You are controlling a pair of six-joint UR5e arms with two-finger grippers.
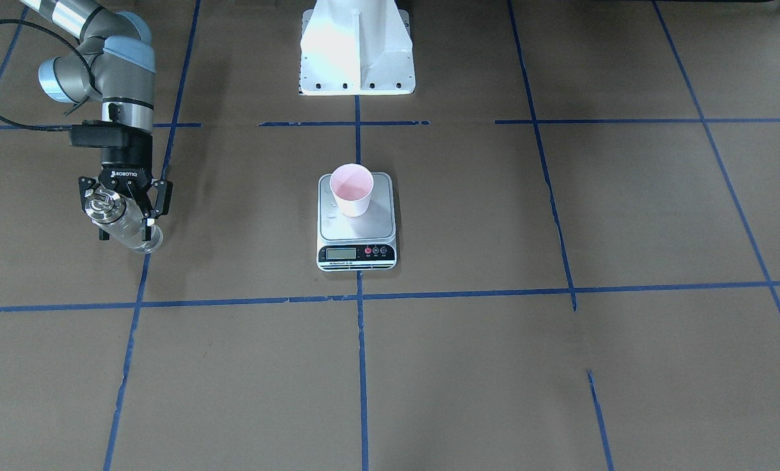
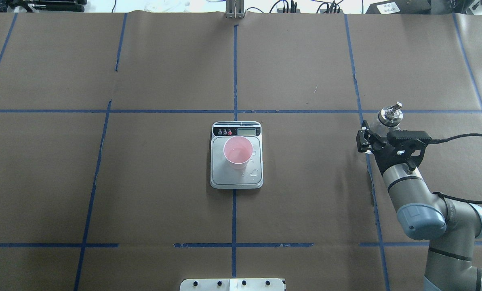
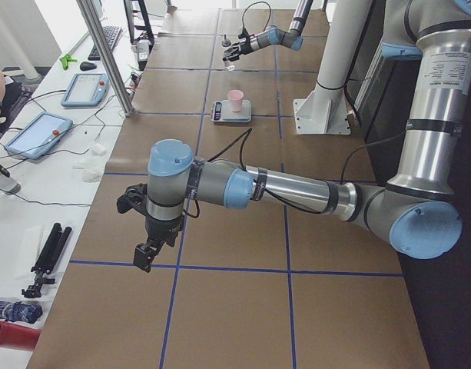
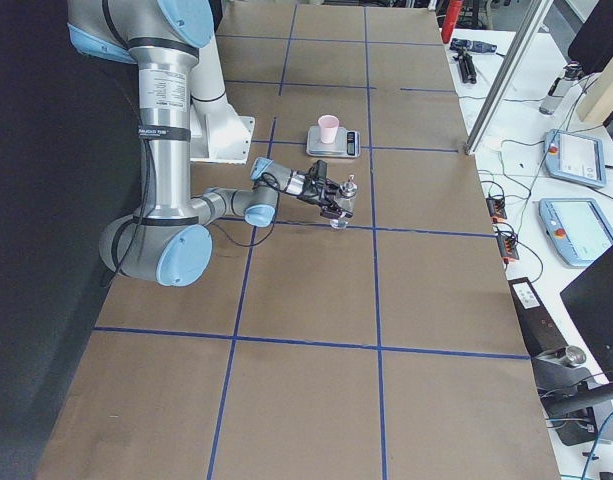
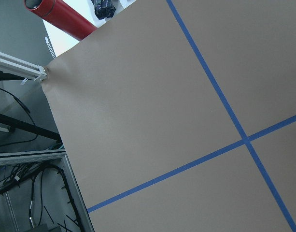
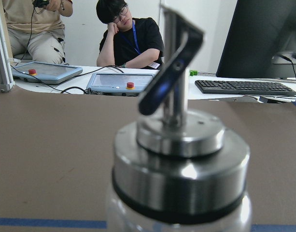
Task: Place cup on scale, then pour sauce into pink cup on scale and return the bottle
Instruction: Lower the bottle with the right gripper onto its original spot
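- In the right part of the overhead view, the right gripper [image 2: 375,136] is clamped on the bottle [image 2: 389,116], its fingers on the glass body under the silver collar.
- The bottle stands upright with the spout up, beside a blue tape line [image 2: 360,101] on the worktop [image 2: 305,202]. It sits low, but the pictures do not show if its base already touches the paper.
- The step in hand appears to be the last one, returning the bottle: it is well apart from the scale and is not tilted for pouring.
- The next move probably calls for lowering the bottle straight until it rests firmly, then opening the fingers and lifting away without knocking the spout.
- Further in, at the centre of the frame, the scale [image 2: 236,182] carries the cup [image 2: 239,166], upright on the silver platform just below the display strip.
- The sauce [image 2: 236,154] shows only as a weak shine on the cup's bottom, and some clear drops [image 2: 255,173] lie on the platform beside the cup, so the pouring seems done.
- Farthest from the bottle, the left gripper [image 3: 145,254] hangs over bare worktop, low in the left side view. Its fingers are apart.
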